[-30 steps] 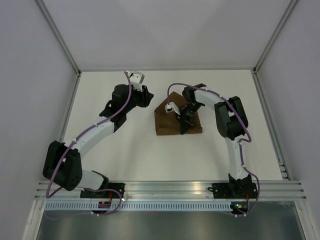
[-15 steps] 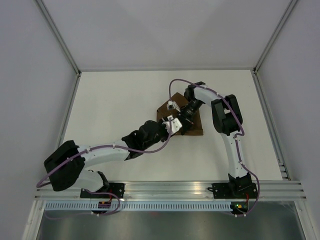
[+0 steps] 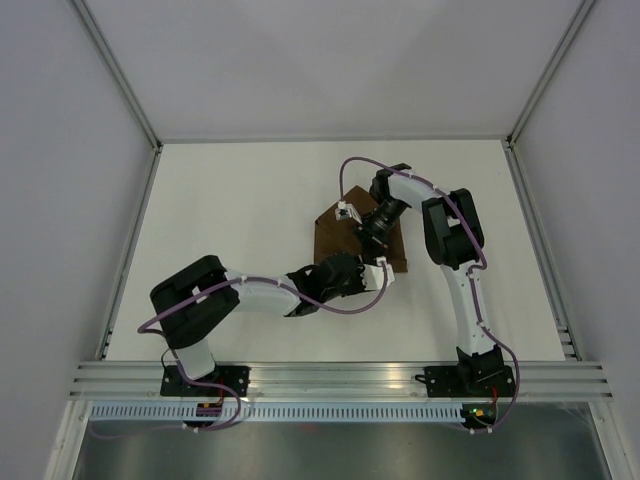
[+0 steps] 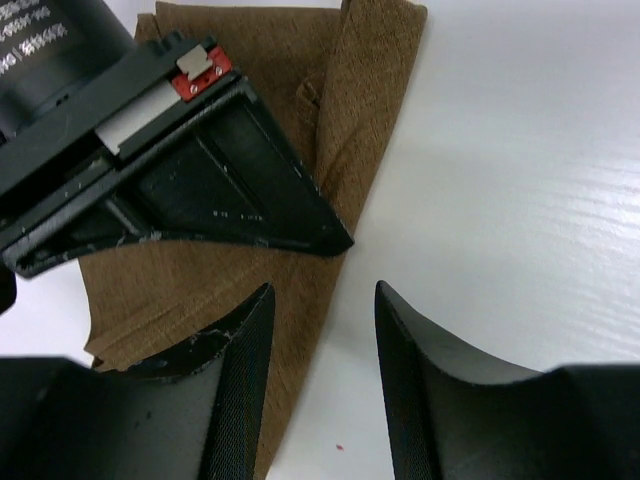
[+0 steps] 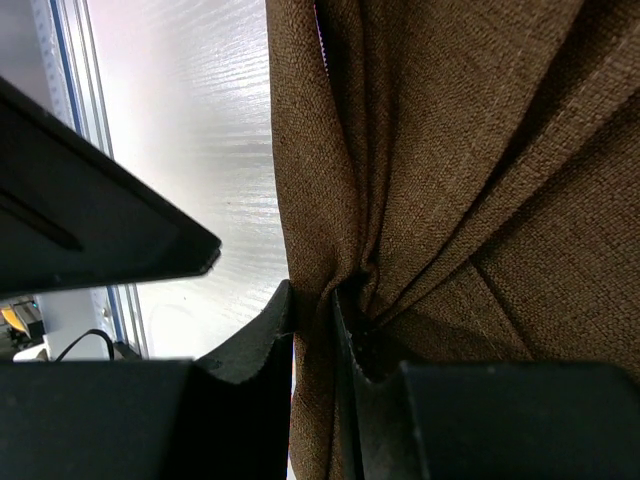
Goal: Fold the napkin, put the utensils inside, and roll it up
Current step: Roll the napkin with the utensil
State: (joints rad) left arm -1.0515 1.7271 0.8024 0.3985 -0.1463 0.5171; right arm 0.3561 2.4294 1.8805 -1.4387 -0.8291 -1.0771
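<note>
Right gripper (image 5: 315,300): jaws nearly closed, pinching a bunched fold of napkin (image 5: 450,150). Left gripper (image 4: 322,292): jaws parted, empty, over the napkin's edge. Napkin lay on table (image 3: 220,200), centre-right.

White print on black housing (image 4: 45,35); blurred, cropped; unreadable

Dark brown matte napkin (image 3: 330,240) is lying folded mid-table, with one edge bunching up into deep pleats.
</note>
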